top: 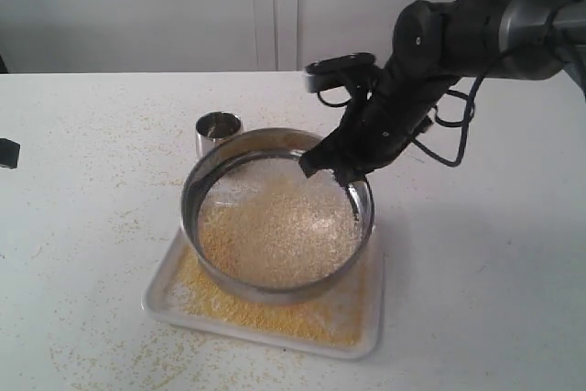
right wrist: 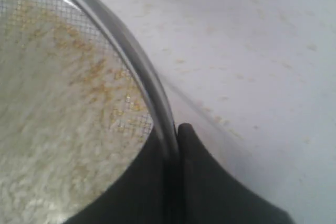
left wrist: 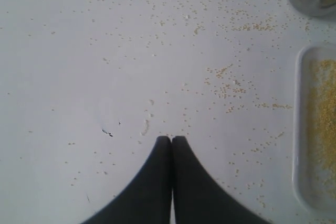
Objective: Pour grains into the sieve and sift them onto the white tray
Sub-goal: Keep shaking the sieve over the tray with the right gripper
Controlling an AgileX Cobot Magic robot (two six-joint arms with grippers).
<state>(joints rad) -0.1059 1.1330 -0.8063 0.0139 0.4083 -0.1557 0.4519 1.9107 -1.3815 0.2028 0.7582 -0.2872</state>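
Sieve is over the white tray, right hand pinched on its rim, left hand clenched empty above the bench. I'd go with small level shakes so the grains drop on the tray, not the bench.

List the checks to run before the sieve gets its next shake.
1. Grip: right gripper clamps the sieve by its rim: ok.
2. Position: sieve above the white tray: ok.
3. Load: pale grains lie on the mesh, yellow ones on the tray: ok.
4. Idle arm: left gripper shut, empty, off the tray: ok.
5. Gap between steel cup and sieve: cannot tell.
6. Spill: grains scattered over the table: not ok.
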